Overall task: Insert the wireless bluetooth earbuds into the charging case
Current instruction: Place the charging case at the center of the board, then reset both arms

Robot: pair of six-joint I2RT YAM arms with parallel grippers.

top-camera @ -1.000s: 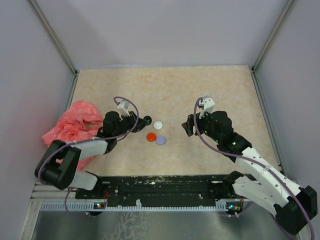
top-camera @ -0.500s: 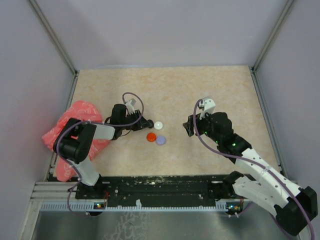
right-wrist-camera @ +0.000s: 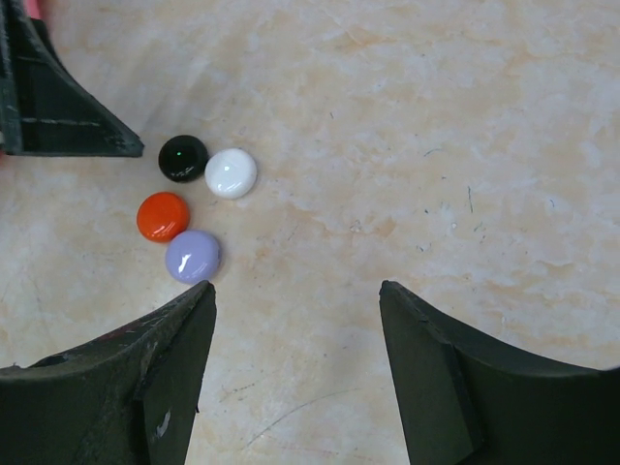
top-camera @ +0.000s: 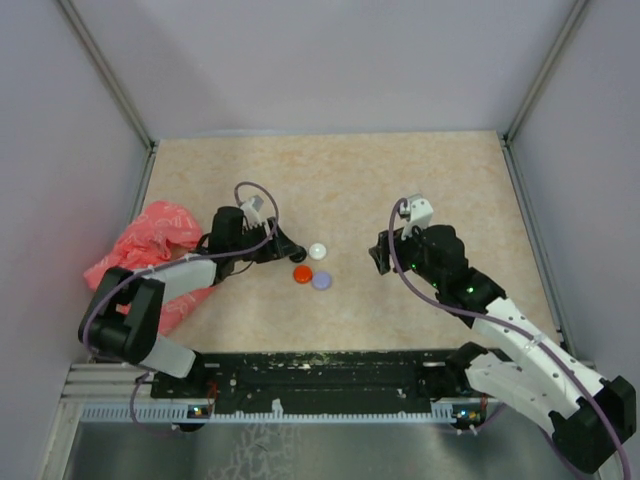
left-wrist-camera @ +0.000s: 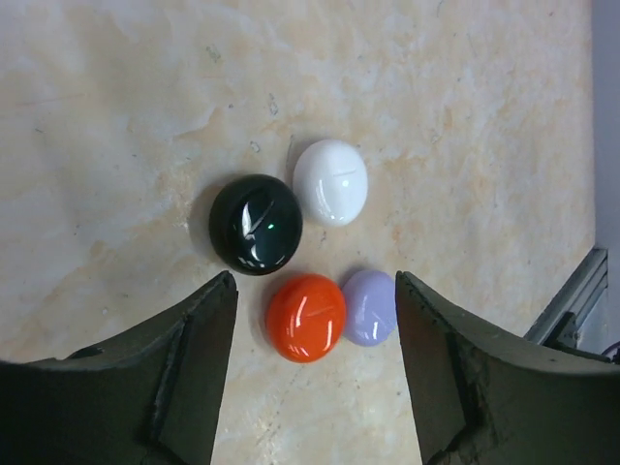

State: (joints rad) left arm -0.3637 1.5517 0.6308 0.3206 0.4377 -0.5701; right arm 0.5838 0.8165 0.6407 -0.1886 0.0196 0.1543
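The left end effector [left-wrist-camera: 315, 283] is wide open and holds nothing. It is low over the surface [left-wrist-camera: 116, 116]. In its own view the red disc [left-wrist-camera: 306, 317] and the lilac disc [left-wrist-camera: 370, 307] show between its two fingers, just beside each other. The black disc [left-wrist-camera: 256, 224] and the white disc [left-wrist-camera: 330, 181] lie just past them, side by side. All four are round and shiny and sit close together. The right end effector [right-wrist-camera: 295, 291] is wide open too, and empty. It is well apart from them, off to their right. A pink bag [top-camera: 150, 245] lies by the left arm.
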